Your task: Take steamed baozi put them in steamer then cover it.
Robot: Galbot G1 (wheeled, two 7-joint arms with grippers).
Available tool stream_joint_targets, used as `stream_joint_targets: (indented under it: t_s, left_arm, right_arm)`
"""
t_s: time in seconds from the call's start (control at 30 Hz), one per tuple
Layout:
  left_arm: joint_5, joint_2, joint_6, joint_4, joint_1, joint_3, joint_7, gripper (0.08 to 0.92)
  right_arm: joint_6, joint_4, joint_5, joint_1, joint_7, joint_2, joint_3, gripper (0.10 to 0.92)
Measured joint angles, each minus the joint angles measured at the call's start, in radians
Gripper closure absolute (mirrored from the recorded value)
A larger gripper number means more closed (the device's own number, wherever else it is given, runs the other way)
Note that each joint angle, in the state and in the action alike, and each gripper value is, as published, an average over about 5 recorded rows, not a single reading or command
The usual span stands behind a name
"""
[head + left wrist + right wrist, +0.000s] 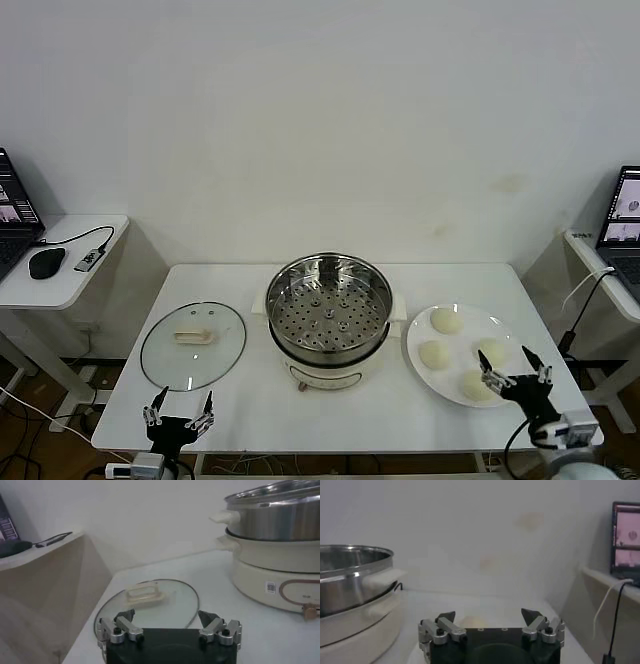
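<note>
The steel steamer (pixel 328 310) stands uncovered on its white base at the table's middle, its perforated tray bare. Several cream-white baozi lie on a white plate (pixel 465 338) to its right, one of them far (pixel 445 320) and one near the front (pixel 474 386). My right gripper (pixel 513 368) is open and empty, above the plate's front right part. In the right wrist view (pixel 489 616) a baozi (pixel 470 622) shows just beyond the jaws. The glass lid (pixel 193 344) lies flat left of the steamer. My left gripper (pixel 180 410) is open and empty, in front of the lid (pixel 150 605).
A side table (pixel 60 270) at the left holds a laptop and a mouse (pixel 46 262). Another laptop (pixel 620 215) with a white cable stands on a side table at the right. The steamer's handle (pixel 222 516) sticks out toward the lid.
</note>
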Motion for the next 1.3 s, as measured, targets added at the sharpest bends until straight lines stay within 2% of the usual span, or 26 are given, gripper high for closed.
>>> stream_joint_targets:
  t_s: [0.27, 0.67, 0.97, 1.3]
  left_arm:
    - [0.010, -0.012, 0.004, -0.014, -0.003, 0.004, 0.002, 0.177]
    - [0.025, -0.033, 0.001, -0.051, 0.022, 0.005, 0.003, 0.177]
    - [0.036, -0.044, -0.001, -0.092, 0.055, 0.010, 0.002, 0.177]
    - [0.037, -0.042, -0.002, -0.116, 0.076, 0.010, 0.001, 0.177]
  right_arm:
    - [-0.071, -0.065, -0.111, 0.165, -0.167, -0.163, -0.021, 0.203]
    - [-0.055, -0.319, -0.429, 0.661, -0.653, -0.405, -0.289, 0.203]
    - [0.051, -0.540, -0.639, 1.090, -0.941, -0.452, -0.688, 0.203]
    - [0.154, -0.732, -0.772, 1.340, -1.077, -0.406, -1.038, 0.203]
